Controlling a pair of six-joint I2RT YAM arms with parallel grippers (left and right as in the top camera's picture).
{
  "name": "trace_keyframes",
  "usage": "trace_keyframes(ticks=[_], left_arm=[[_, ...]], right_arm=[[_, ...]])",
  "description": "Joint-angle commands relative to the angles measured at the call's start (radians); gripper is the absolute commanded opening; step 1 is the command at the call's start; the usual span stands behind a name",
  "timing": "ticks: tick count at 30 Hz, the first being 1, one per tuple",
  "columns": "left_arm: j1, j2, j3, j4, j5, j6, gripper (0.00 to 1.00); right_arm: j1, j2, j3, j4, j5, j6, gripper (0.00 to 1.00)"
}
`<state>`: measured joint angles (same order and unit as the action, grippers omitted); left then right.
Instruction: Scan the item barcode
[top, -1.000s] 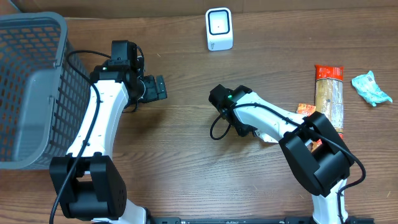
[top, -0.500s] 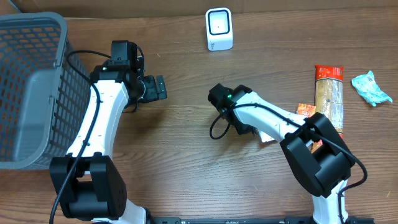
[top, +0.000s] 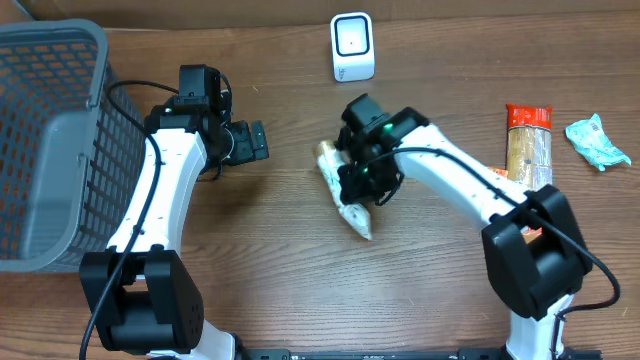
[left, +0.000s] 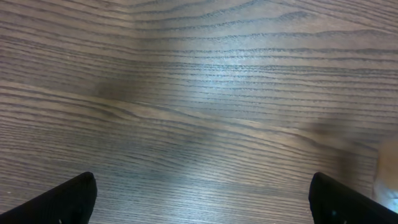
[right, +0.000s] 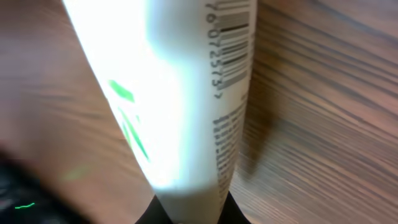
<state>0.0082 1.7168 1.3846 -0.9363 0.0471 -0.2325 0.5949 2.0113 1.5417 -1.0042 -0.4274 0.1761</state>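
The wooden bench (top: 280, 290) fills the overhead view. A grey basket (top: 50, 150) sits at the upper left. The left arm reaches up the left side. In its wrist view the left fingers (left: 62, 199) are spread wide at the lower corners, with bare wood between them. The right arm bends in from the lower right to the centre of the frame. A long pack (top: 528, 150) lies at the right edge. The tube (top: 352, 215) slants through the centre, clamped in the right fingers (top: 362, 185). The white scanner (top: 352, 47) stands at the top centre, well apart from the tube. A teal wrapper (top: 597, 142) lies far right. In the right wrist view a barcode (right: 233, 37) runs along the tube's right side.
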Motion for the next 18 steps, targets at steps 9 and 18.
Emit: trace_keyframes(ticks=[9,18], left_arm=[[-0.002,-0.009,0.011,0.0,-0.006,0.019,1.0],[-0.002,-0.009,0.011,0.0,-0.006,0.019,1.0]], right_arm=[[-0.124,0.022,-0.08,0.006,0.064,0.017,0.75],[-0.195,0.018,0.07,-0.132,0.341,-0.029,0.69]])
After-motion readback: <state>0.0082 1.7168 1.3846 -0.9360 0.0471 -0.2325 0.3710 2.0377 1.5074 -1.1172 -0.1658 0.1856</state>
